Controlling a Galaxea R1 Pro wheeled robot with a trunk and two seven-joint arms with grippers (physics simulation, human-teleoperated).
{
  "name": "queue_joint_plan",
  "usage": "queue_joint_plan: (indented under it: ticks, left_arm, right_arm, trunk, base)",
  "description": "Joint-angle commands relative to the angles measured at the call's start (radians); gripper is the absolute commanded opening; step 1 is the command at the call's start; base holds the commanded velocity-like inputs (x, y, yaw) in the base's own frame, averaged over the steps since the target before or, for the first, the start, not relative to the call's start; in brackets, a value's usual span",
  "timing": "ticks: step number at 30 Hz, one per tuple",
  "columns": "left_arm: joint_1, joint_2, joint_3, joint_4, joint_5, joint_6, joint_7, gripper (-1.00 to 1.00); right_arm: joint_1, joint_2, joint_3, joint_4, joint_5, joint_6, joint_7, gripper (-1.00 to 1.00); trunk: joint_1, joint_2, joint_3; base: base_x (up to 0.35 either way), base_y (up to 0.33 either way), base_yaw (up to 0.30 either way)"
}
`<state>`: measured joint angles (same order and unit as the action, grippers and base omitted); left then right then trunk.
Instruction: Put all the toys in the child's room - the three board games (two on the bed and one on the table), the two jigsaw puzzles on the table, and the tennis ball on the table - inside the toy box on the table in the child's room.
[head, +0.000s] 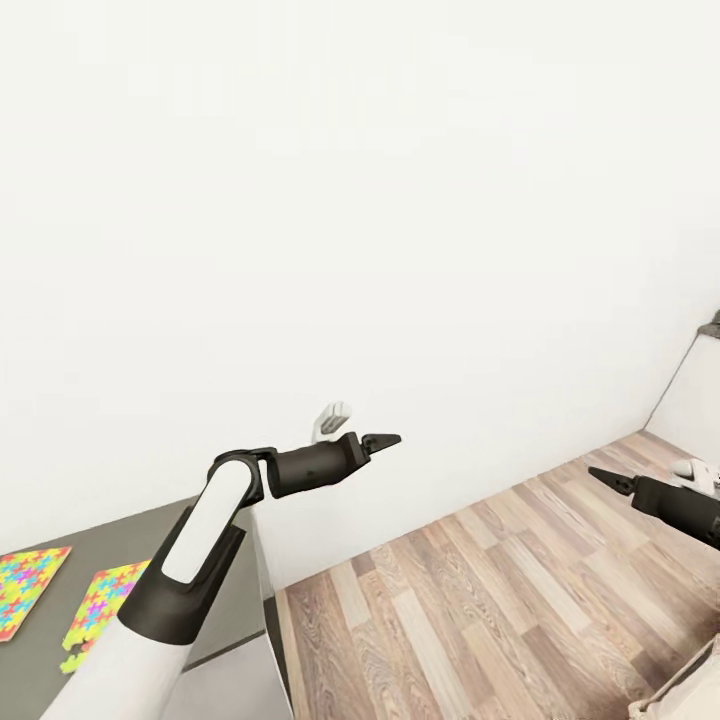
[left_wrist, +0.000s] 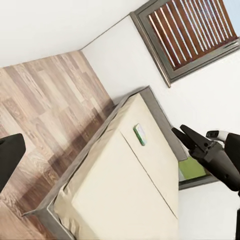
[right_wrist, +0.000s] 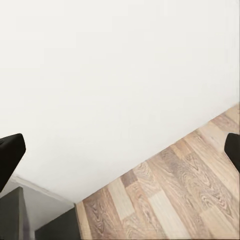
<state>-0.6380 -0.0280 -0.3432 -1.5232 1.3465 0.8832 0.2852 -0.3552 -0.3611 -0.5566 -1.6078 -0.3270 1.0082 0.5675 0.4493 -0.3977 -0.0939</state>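
Two jigsaw puzzles, flat boxes patterned in yellow, pink, blue and green, lie on the grey table at the lower left of the head view. My left gripper hovers open and empty past the table's end, over the floor. My right gripper hangs open and empty above the floor to the right. In the left wrist view a small green-and-white board game lies flat on the bed, with a green flat thing partly behind my right gripper. The toy box and tennis ball are out of view.
A plain white wall runs ahead, with wood-plank floor between table and bed. The bed's corner sits at the lower right. A window with brown slats is above the bed. A dark desk edge shows in the right wrist view.
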Motion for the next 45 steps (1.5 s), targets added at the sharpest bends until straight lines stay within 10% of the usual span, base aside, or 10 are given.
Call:
queue_joint_plan:
  ticks: [1,45]
  left_arm:
    - [-0.001,0.000,0.001,-0.001,0.011,0.002,0.010,1.00]
    - [0.055,0.020,0.066,-0.006,0.001,-0.001,0.061,1.00]
  right_arm:
    - [-0.001,0.000,-0.001,0.000,0.006,0.005,0.008,1.00]
    - [0.000,0.000,-0.002,-0.001,0.006,0.006,-0.015,1.00]
  trunk:
    - [0.001,-0.002,-0.001]
    - [0.001,-0.002,0.041]
  base:
    - [0.000,0.000,-0.256]
    - [0.000,0.000,-0.253]
